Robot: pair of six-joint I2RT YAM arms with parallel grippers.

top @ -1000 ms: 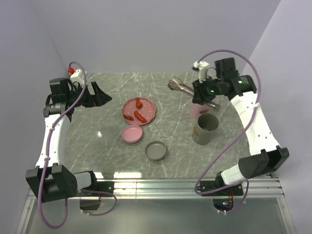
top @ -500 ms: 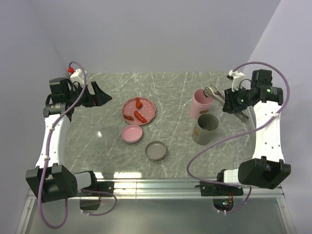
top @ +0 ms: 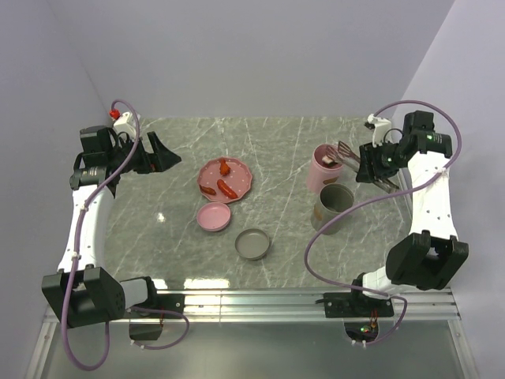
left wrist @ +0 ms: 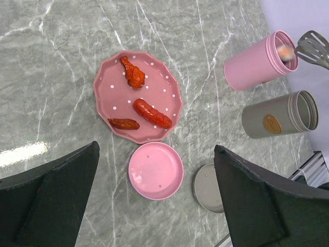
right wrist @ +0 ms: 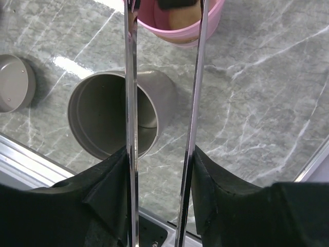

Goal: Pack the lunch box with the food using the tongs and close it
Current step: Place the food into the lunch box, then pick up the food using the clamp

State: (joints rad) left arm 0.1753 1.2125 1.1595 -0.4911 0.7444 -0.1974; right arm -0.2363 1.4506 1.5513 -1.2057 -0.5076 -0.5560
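My right gripper [top: 379, 162] [right wrist: 159, 154] is shut on the silver tongs [top: 347, 151] [right wrist: 131, 103], one slim arm against each finger. The tong tips reach over the mouth of the pink tub [top: 323, 170] [right wrist: 205, 28]. An orange-and-white food piece with a dark band is dropping into it from the tongs. The olive-grey tub [top: 335, 207] [right wrist: 162, 98] stands beside it and looks empty. Three red food pieces, one a sausage [left wrist: 152, 113], lie on the dotted plate [left wrist: 103, 90]. My left gripper [top: 162, 152] [left wrist: 157, 149] hangs wide open above the table's left side.
The pink lid [top: 214, 215] [left wrist: 156, 170] and the grey lid [top: 252, 244] [left wrist: 205, 181] lie upturned in front of the plate. A metal rail runs along the near table edge. Walls close in the back and both sides.
My right arm has swung right with the tongs, uncovering the pink tub; the tong tips now sit over its mouth. The left arm has not moved.
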